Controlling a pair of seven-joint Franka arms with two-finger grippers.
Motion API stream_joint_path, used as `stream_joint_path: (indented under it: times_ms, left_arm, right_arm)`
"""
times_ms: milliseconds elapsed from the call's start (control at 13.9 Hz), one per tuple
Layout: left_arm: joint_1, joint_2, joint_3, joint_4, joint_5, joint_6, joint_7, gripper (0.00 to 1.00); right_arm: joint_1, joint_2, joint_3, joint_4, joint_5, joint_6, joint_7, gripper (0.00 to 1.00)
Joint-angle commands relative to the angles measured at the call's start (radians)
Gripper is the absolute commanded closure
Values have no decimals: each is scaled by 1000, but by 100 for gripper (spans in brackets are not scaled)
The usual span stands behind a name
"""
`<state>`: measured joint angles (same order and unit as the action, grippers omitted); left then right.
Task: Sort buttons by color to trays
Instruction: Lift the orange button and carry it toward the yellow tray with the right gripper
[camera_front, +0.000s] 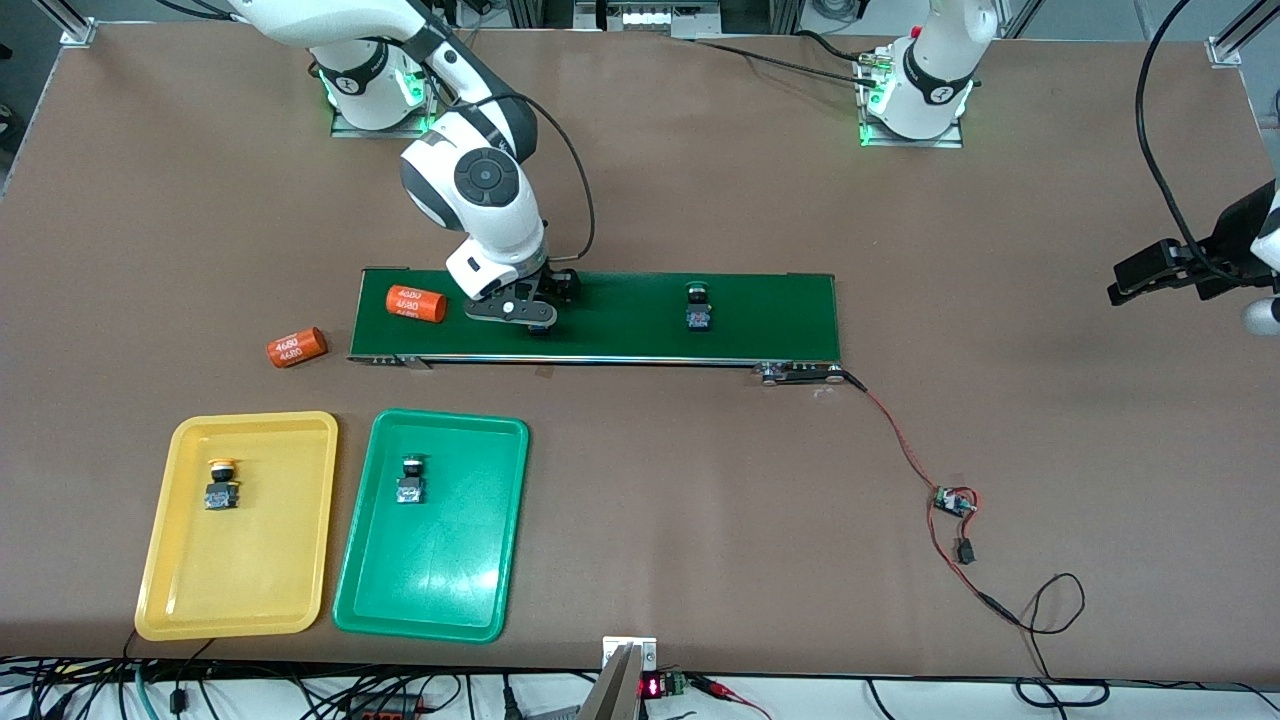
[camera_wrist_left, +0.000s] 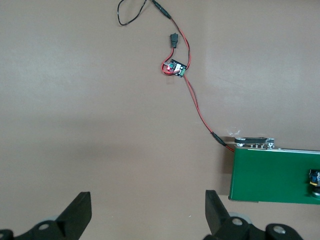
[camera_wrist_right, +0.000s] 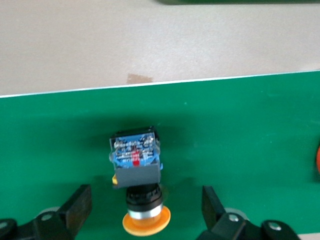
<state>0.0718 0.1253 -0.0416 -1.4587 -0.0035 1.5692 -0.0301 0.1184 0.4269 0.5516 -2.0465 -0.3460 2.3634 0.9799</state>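
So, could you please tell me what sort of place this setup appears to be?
Probably a robotics lab bench: a brown table carrying a short green conveyor belt with exposed wiring, plus aluminium framing at the corners.

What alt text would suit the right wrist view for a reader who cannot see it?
The right hand, fingers open, hangs low over a yellow-capped push-button switch with a black-and-blue blocky body lying on the long dark-green conveyor belt, one finger on each side and not touching it. Past the belt's edge is the brown table.
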Motion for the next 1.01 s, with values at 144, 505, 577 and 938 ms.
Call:
stream_joint_path:
  times_ms: [144, 505, 577, 938]
  left_arm:
    - [5, -35, -7, -17, -6, -24, 39, 0]
    - [6, -33, -1, -17, -7, -46, 39, 0]
    - [6, -33, 3, -16, -7, -64, 39, 0]
    - [32, -35, 6, -9, -9, -97, 39, 0]
  right_arm:
    - [-31, 19, 5, -1, -57, 5, 16, 29]
    - [-61, 10, -1, 6, -57, -1, 13, 82]
    - [-68, 3, -2, 17, -56, -3, 0, 87]
    - [-104, -10, -6, 234, -41, -284, -99, 91]
